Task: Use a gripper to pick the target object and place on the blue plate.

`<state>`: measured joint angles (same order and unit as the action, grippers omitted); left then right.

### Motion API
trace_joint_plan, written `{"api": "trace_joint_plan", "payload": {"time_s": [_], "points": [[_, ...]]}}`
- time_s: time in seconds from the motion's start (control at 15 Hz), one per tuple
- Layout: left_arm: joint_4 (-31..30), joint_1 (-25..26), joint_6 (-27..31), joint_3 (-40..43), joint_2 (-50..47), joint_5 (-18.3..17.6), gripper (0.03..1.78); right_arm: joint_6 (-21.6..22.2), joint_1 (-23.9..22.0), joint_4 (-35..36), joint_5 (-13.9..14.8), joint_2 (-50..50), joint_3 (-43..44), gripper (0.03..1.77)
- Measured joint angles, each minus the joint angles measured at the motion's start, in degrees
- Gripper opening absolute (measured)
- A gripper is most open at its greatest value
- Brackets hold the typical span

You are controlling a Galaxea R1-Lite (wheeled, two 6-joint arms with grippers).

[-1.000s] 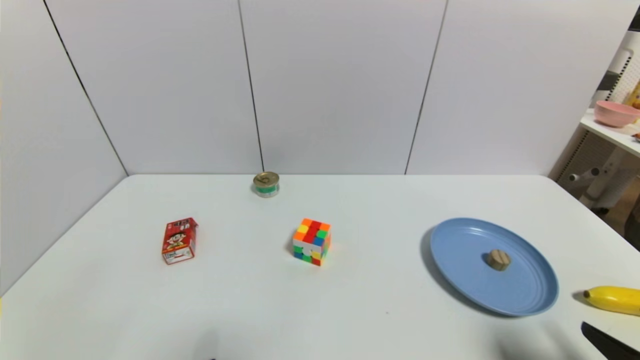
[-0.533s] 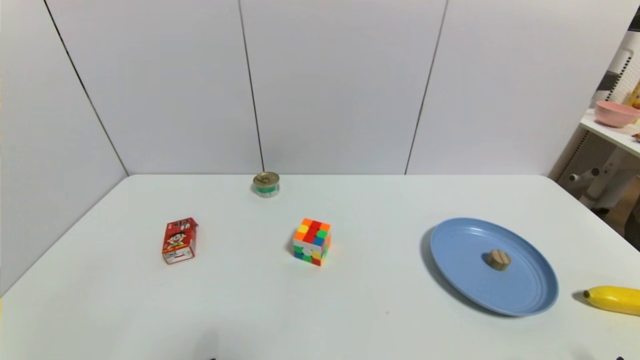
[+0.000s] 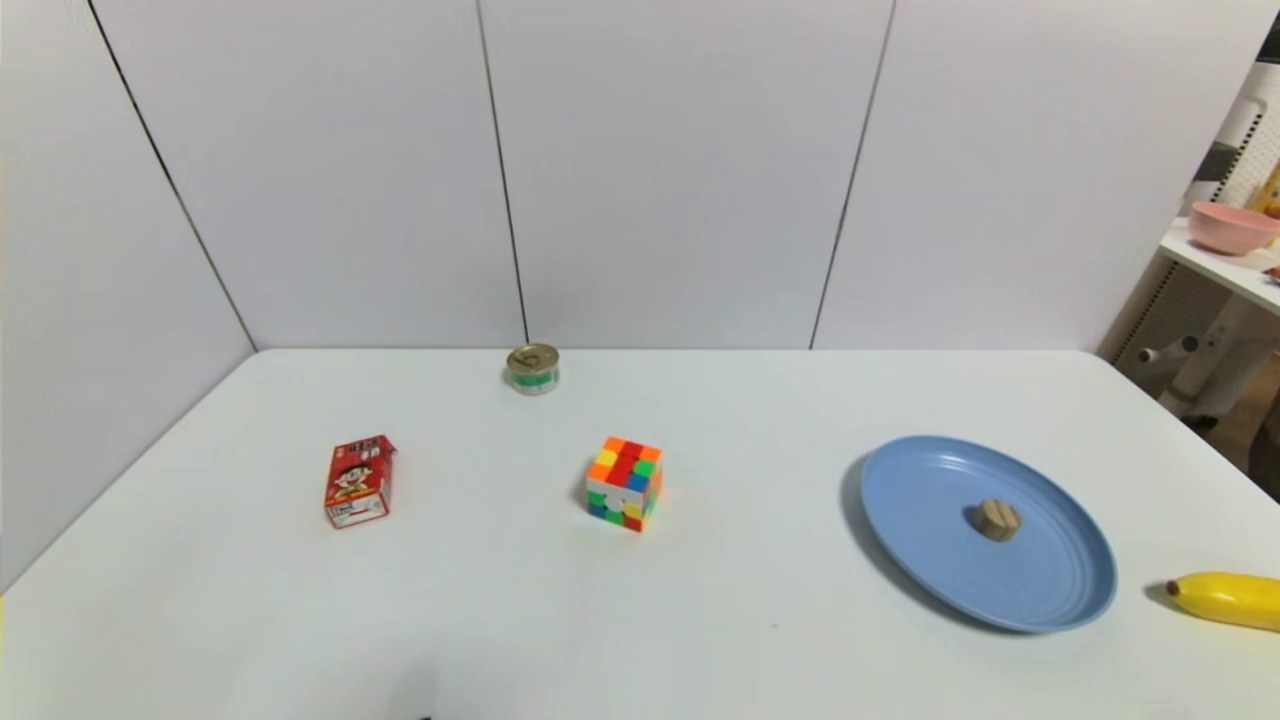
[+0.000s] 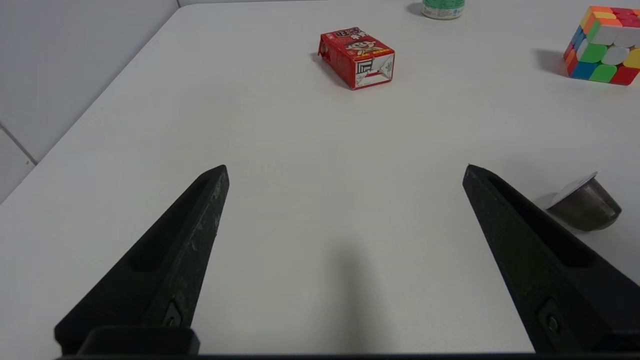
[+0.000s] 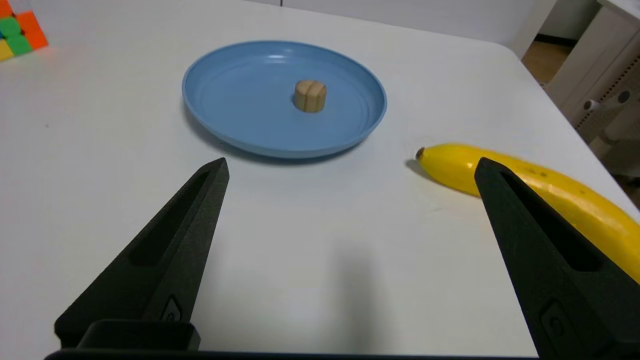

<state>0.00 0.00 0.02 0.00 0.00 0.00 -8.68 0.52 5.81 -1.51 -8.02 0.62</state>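
target object (image 3: 997, 519) mid blue plate (image 3: 1075, 590), right gripper (image 5: 350, 167) fingers wide, left gripper (image 4: 345, 167) fingers wide

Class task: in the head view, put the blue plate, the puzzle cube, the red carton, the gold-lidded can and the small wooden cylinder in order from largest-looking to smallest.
1. Blue plate, far the largest.
2. Puzzle cube and red carton: too alike to rank.
3. Gold-lidded can, though it sits farthest back, so the view shrinks it.
4. Wooden cylinder, slightly smaller-looking than the can.
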Motion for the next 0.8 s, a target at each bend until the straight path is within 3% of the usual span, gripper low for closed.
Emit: {"api": "trace_joint_plan", "payload": {"time_s": [0.2, 0.4, 0.8], "points": [[0.0, 0.0, 0.0, 0.0, 0.0, 0.0, 1.69, 1.0, -0.2, -5.5, 0.0, 5.6, -0.5, 1.69], [0.0, 0.0, 0.0, 0.0, 0.0, 0.0, 1.69, 6.3, -0.2, -5.7, 0.7, 7.4, -0.6, 1.69], [0.0, 0.0, 0.0, 0.0, 0.0, 0.0, 1.69, 6.8, -0.3, -5.8, 1.0, 8.1, -0.6, 1.69]]}}
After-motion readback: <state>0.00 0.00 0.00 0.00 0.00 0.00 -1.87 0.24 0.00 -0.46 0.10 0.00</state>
